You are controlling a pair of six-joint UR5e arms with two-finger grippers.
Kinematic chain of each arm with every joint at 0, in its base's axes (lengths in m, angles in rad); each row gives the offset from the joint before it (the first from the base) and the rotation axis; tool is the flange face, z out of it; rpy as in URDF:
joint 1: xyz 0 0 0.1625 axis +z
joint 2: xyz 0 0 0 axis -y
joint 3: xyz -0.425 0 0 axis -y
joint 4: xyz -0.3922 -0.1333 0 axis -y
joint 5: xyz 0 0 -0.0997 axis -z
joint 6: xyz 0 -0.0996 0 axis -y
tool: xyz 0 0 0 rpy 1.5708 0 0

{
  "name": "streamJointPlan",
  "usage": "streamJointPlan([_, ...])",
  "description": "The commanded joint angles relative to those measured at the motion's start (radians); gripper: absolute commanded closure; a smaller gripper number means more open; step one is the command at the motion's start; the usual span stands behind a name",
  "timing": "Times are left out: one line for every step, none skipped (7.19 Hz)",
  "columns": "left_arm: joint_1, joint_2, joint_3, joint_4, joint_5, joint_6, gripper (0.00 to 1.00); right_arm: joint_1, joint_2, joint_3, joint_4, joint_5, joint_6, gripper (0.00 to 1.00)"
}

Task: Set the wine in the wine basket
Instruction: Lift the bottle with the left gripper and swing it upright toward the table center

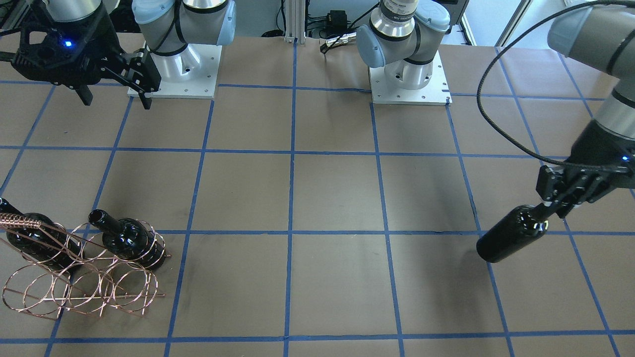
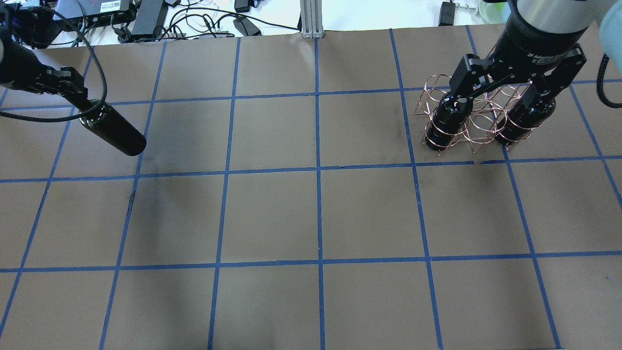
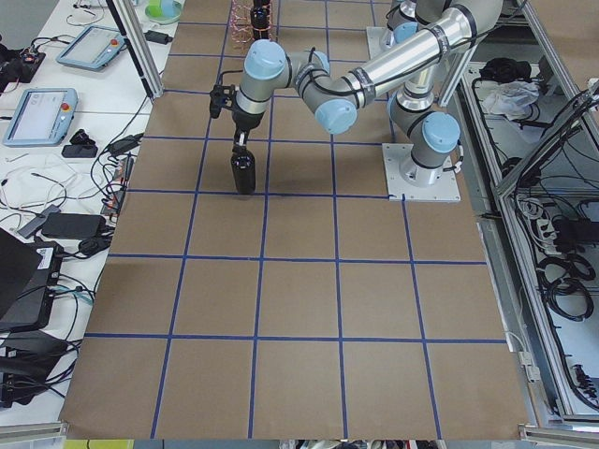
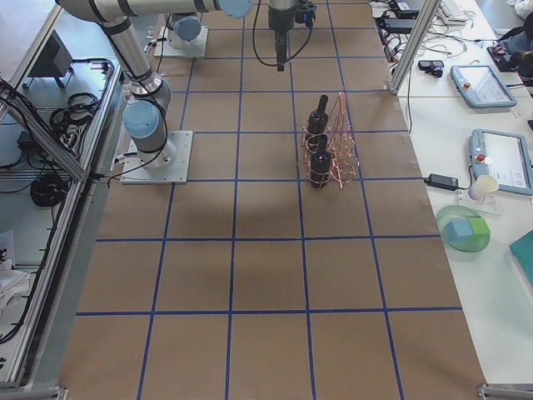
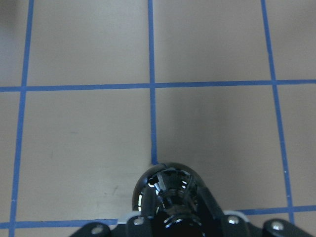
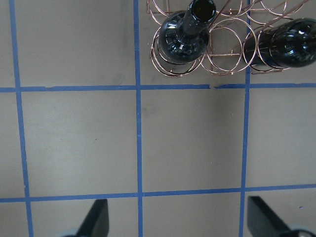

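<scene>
My left gripper (image 2: 80,99) is shut on the neck of a near-black wine bottle (image 2: 114,131) and holds it tilted, neck up, at the table's far left. The bottle also shows in the front view (image 1: 513,233) and the left wrist view (image 5: 170,190). I cannot tell whether its base touches the table. The copper wire wine basket (image 2: 481,109) stands at the far right and holds two look-alike bottles (image 2: 446,121) (image 2: 522,119), necks up. My right gripper (image 2: 496,97) hangs higher up, off to one side of the basket, open and empty, its fingers (image 6: 96,219) spread wide.
The table is brown paper with a blue tape grid (image 2: 318,170). The two arm bases (image 1: 173,69) (image 1: 409,74) stand at the robot's edge. Cables and boxes (image 2: 146,14) lie beyond the far edge.
</scene>
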Motion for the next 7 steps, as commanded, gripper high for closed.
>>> streamJointPlan([-0.132, 0.098, -0.059, -0.097, 0.049, -0.204, 1.0, 0.0, -0.002, 0.0, 0.0, 0.003, -0.001, 0.0])
streamJointPlan([-0.184, 0.154, -0.126, -0.106, 0.046, -0.306, 1.0, 0.0, -0.002, 0.0, 0.0, 0.003, -0.001, 0.0])
streamJointPlan([-0.274, 0.189, -0.156, -0.111, 0.05, -0.434, 1.0, 0.0, -0.001, 0.0, 0.0, 0.003, 0.001, 0.0])
streamJointPlan([-0.395, 0.197, -0.16, -0.125, 0.138, -0.589, 1.0, 0.0, -0.002, 0.0, 0.0, 0.004, 0.001, 0.0])
streamJointPlan([-0.532, 0.192, -0.162, -0.125, 0.227, -0.814, 1.0, 0.0, -0.001, 0.0, 0.0, 0.004, 0.001, 0.0])
streamJointPlan([-0.661, 0.186, -0.167, -0.129, 0.248, -0.998, 1.0, 0.0, -0.001, 0.0, 0.0, 0.004, 0.001, 0.0])
streamJointPlan([-0.742, 0.176, -0.171, -0.128, 0.318, -1.143, 1.0, 0.0, 0.001, 0.0, 0.0, 0.004, 0.001, 0.0])
